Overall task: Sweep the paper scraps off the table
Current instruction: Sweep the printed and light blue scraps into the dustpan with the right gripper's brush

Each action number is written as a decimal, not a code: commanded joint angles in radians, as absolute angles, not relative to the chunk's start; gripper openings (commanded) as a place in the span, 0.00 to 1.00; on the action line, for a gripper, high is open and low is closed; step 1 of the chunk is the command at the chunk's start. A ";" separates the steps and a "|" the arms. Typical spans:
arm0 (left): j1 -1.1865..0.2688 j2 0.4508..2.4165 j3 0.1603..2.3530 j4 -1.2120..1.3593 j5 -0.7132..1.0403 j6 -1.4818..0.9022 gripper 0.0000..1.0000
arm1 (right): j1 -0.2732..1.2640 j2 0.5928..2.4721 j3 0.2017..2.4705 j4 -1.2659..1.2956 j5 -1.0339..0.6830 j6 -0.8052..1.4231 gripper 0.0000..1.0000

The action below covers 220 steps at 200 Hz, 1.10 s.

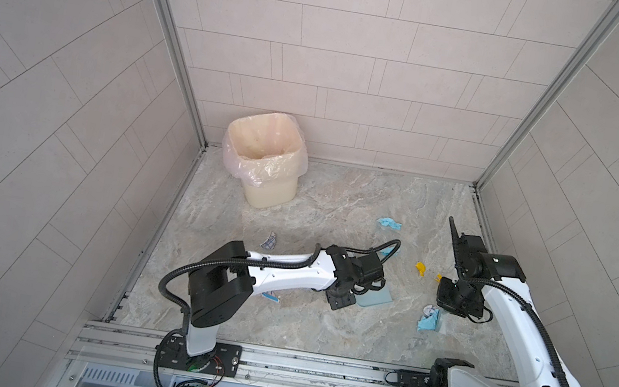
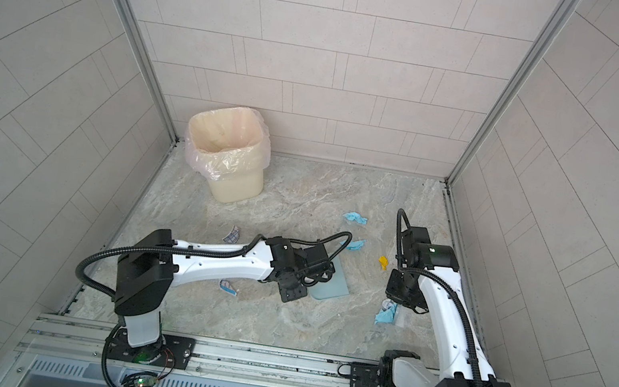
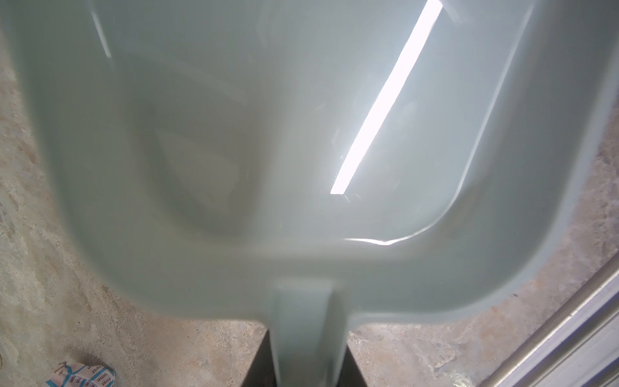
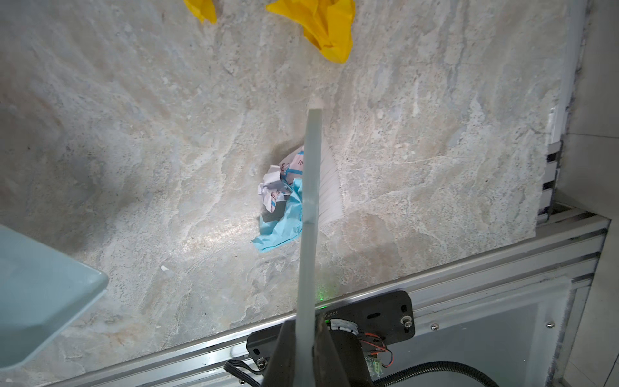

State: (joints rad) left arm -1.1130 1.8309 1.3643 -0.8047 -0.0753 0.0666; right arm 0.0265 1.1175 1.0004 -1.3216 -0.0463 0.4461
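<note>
My left gripper (image 3: pixel 308 355) is shut on the handle of the pale blue dustpan (image 1: pixel 377 298), which lies on the table (image 1: pixel 319 331). My right gripper (image 4: pixel 305 338) is shut on the brush handle (image 4: pixel 310 234). The white bristles (image 4: pixel 330 187) rest against a light blue scrap (image 4: pixel 281 221) and a white printed scrap (image 4: pixel 273 191). In both top views other paper scraps lie around: light blue (image 1: pixel 389 224), yellow (image 1: pixel 421 268), grid print (image 1: pixel 268 241) and a printed one (image 2: pixel 228 287) beside the left arm.
A cream bin (image 1: pixel 263 157) lined with a clear bag stands at the back left corner. Tiled walls close in three sides. A metal rail (image 1: pixel 314 366) with both arm bases runs along the table's front edge.
</note>
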 commanded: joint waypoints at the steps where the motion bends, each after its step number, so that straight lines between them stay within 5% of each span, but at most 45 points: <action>1: -1.115 1.807 1.353 -0.804 -0.073 0.052 0.00 | 0.040 1.100 1.031 -1.397 -0.014 0.486 0.00; 45: -1.115 1.819 1.350 -0.802 -0.057 0.062 0.00 | 0.039 1.075 1.030 -1.402 0.148 0.497 0.00; 130: -1.119 1.806 1.335 -0.834 -0.035 0.078 0.00 | 0.083 1.141 0.959 -1.328 -0.057 0.505 0.00; 220: -1.134 1.745 1.269 -0.925 -0.051 0.070 0.00 | 0.363 1.198 1.064 -1.306 -0.052 0.558 0.00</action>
